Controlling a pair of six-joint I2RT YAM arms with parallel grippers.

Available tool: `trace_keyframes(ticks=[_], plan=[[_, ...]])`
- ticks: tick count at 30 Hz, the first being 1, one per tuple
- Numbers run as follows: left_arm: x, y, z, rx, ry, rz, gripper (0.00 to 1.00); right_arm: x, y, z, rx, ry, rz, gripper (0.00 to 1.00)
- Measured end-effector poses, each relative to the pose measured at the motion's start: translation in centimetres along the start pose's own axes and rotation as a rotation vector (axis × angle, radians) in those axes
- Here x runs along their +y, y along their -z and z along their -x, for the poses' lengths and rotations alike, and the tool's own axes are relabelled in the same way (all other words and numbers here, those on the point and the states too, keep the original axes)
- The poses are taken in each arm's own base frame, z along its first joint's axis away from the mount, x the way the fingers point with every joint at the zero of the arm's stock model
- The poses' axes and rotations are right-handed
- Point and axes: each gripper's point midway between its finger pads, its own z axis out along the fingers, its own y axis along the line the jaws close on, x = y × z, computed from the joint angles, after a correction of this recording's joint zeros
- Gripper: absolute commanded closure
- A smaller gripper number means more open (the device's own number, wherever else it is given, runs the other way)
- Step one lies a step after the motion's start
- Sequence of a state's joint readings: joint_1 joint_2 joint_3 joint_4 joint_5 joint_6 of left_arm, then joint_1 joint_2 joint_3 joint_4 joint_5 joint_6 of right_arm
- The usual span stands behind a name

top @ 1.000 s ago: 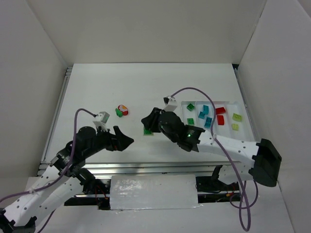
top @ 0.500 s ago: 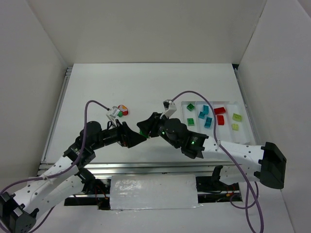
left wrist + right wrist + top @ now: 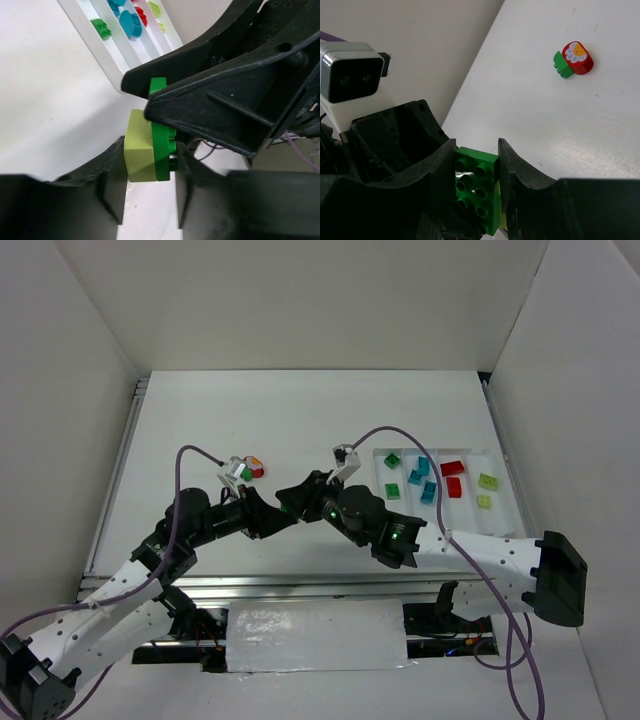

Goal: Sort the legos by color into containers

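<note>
Mid-table, both grippers meet on one stack: a green lego (image 3: pixel 162 142) pressed onto a pale yellow-green lego (image 3: pixel 139 152). My left gripper (image 3: pixel 149 167) is shut across the stack, one finger on the pale brick, the other on the green studs. My right gripper (image 3: pixel 476 150) is shut on the green lego (image 3: pixel 476 187) from the other side. From above, the two grippers (image 3: pixel 272 515) (image 3: pixel 292 502) touch tip to tip. The containers, a white tray (image 3: pixel 500 456), hold green (image 3: pixel 393 460), teal (image 3: pixel 422 468), red (image 3: pixel 452 468) and pale (image 3: pixel 487 481) legos in separate compartments.
A red flower brick (image 3: pixel 577 56) joined to a small green brick (image 3: pixel 562 65) lies on the table behind the left wrist (image 3: pixel 250 468). White walls stand on three sides. A metal rail (image 3: pixel 300 585) runs along the near edge.
My left gripper swung right to the right gripper and shut on the stack. The right gripper raised the green lego a little higher and turned it toward the left arm.
</note>
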State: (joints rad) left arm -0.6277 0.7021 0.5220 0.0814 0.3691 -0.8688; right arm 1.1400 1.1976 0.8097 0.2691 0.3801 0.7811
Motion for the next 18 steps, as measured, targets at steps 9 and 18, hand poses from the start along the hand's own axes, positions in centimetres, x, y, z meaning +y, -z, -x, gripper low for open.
trace_keyframes(ticks=[9, 18], plan=[[0.3, 0.9, 1.0, -0.003, -0.076, 0.084, 1.0, 1.5, 0.0, 0.7, 0.075, 0.024, 0.075, 0.0], [1.6, 3.3, 2.5, -0.072, -0.204, 0.207, 1.0, 1.1, 3.1, 2.6, 0.161, 0.005, 0.068, 0.07]])
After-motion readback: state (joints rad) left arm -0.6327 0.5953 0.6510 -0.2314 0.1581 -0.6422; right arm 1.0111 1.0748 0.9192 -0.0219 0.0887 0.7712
